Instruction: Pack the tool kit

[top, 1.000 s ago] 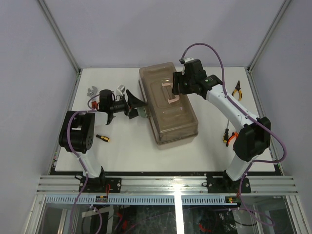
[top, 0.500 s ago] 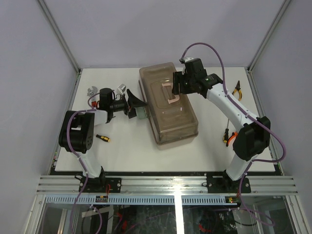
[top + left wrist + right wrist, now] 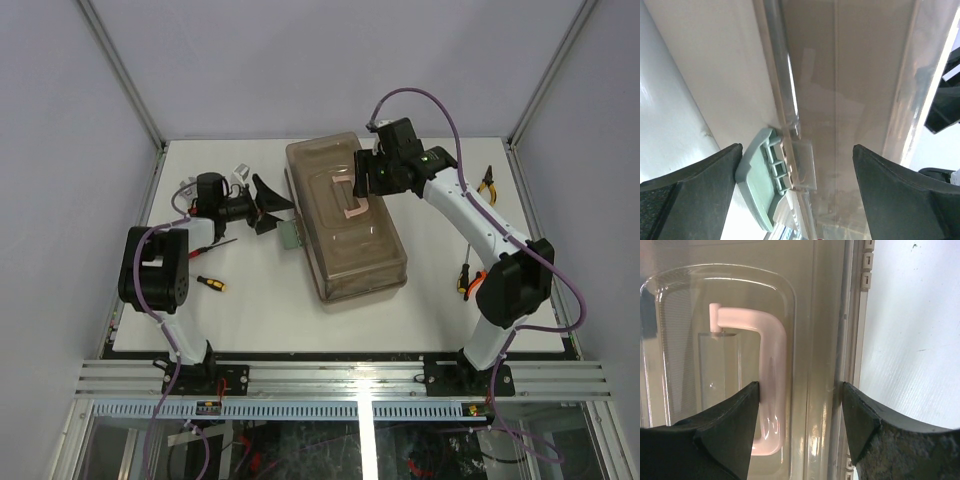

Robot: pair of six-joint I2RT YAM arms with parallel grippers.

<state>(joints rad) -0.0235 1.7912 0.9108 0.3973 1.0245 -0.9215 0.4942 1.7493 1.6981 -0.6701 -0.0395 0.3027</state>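
Note:
The translucent brown tool box lies closed in the middle of the table, with a pink handle on its lid. My left gripper is open, just left of the box's long side. In the left wrist view it faces the box wall, and the green latch sticks out near its left finger; the latch also shows in the top view. My right gripper is closed on the lid. In the right wrist view it spans the pink handle and the lid's edge ridge.
Yellow-handled pliers lie at the far right. An orange screwdriver lies by the right arm. A small yellow-black screwdriver, a red-handled tool and metal pieces lie on the left, around the left arm.
My left gripper has pulled back up and to the left, away from the box side, and the green latch now shows free. The right gripper stays on the lid.

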